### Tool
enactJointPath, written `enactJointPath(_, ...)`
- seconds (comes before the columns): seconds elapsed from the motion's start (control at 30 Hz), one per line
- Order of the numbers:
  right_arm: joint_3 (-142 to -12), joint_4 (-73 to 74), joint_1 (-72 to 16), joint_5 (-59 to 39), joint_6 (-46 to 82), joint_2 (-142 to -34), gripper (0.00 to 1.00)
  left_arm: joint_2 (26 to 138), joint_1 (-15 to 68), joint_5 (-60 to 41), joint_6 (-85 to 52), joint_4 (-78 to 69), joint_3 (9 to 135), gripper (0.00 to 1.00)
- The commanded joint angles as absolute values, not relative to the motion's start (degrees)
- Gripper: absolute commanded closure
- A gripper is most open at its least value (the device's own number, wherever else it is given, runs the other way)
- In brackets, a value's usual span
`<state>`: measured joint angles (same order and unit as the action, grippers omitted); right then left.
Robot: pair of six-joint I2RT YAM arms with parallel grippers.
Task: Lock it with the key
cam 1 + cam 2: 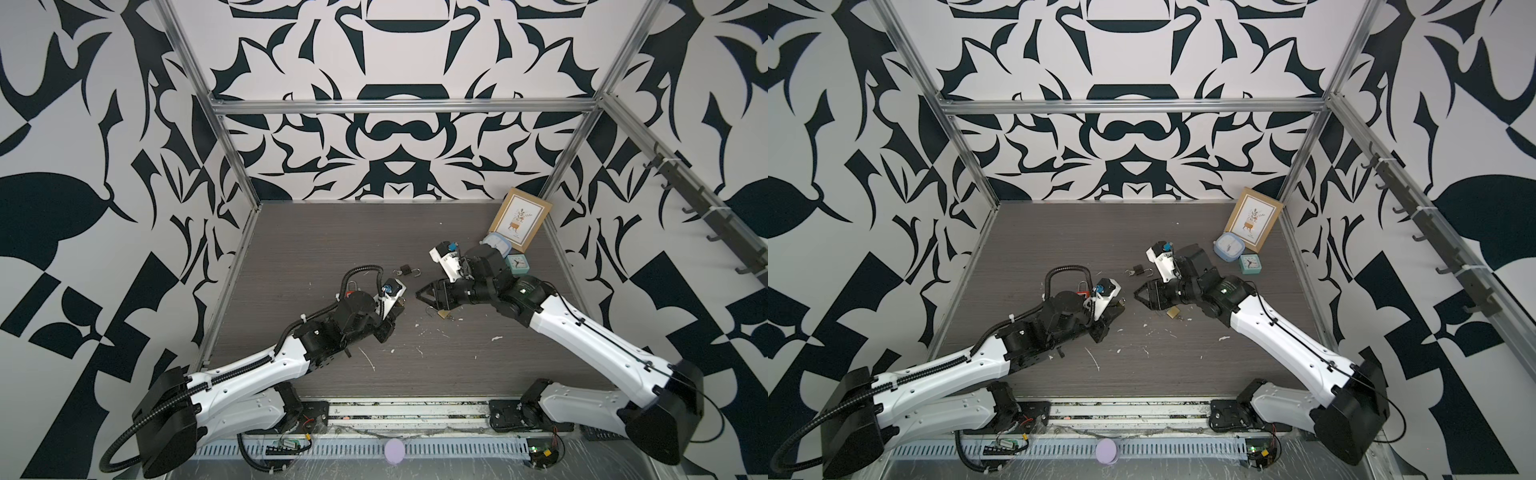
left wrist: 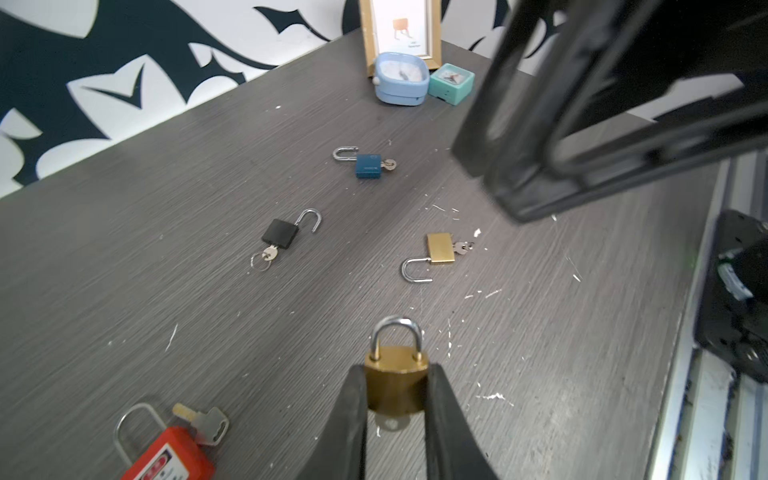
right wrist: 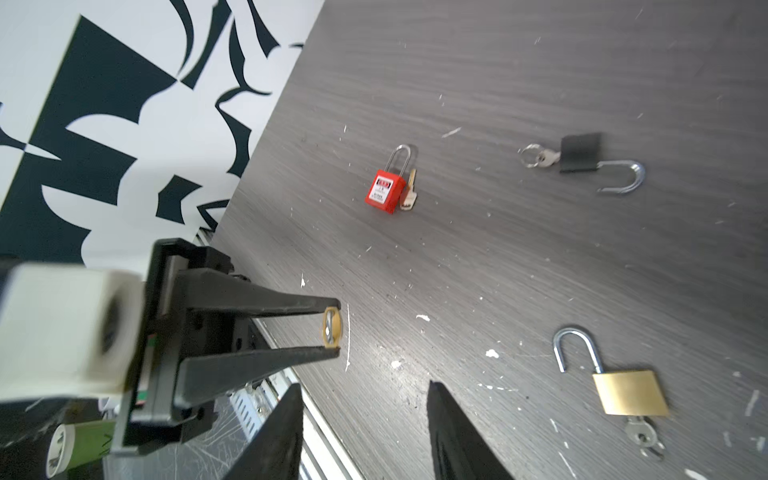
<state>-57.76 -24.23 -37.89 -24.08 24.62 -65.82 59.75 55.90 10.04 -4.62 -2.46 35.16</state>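
Left jaws clench a small brass padlock (image 2: 397, 382) by its body, shackle shut, near the middle of the desk (image 2: 166, 249). Right jaws stand parted and empty, close by, not touching it. Another brass lock (image 2: 440, 248) lies open beyond.

Bare tabletop (image 1: 332, 237) is lying open across the far left. A red padlock (image 3: 384, 191), black padlock (image 3: 579, 153), blue padlock (image 2: 368, 165) and brass padlock (image 3: 629, 392) are cluttering the middle. A blue clock (image 2: 401, 79), teal clock (image 2: 451, 83) and picture frame (image 1: 519, 218) are crowding the far right corner. The left gripper (image 3: 334, 328) and right gripper (image 3: 365, 383) are nearly meeting, leaving a narrow gap.
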Motion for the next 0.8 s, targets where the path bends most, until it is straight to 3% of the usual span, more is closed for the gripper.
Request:
enactJointPath(0.0,-56.5,-21.8,-38.0,-20.5,21.2,-60.0,0.48,59.7,56.0,19.3,-16.6,-1.6,38.4,1.0)
enactJointPath(0.2,-41.7,-4.1,-38.2,-18.5,20.9,-49.1,0.48,61.5,55.7,27.9,-48.5,7.7,43.6,1.0)
enactJointPath(0.47,-35.8,6.5,-42.0,-16.0,24.7,-51.0,0.51,64.4,53.0,17.2,-86.2,15.1,44.7,1.0)
enactJointPath(0.57,-36.2,9.2,-45.2,-14.7,25.2,-55.2,0.52,64.9,51.9,12.9,-94.9,14.3,43.6,1.0)
enactJointPath(0.77,-37.5,13.0,-48.2,-13.2,26.3,-62.8,0.54,66.5,51.0,9.5,-96.5,15.5,45.5,1.0)
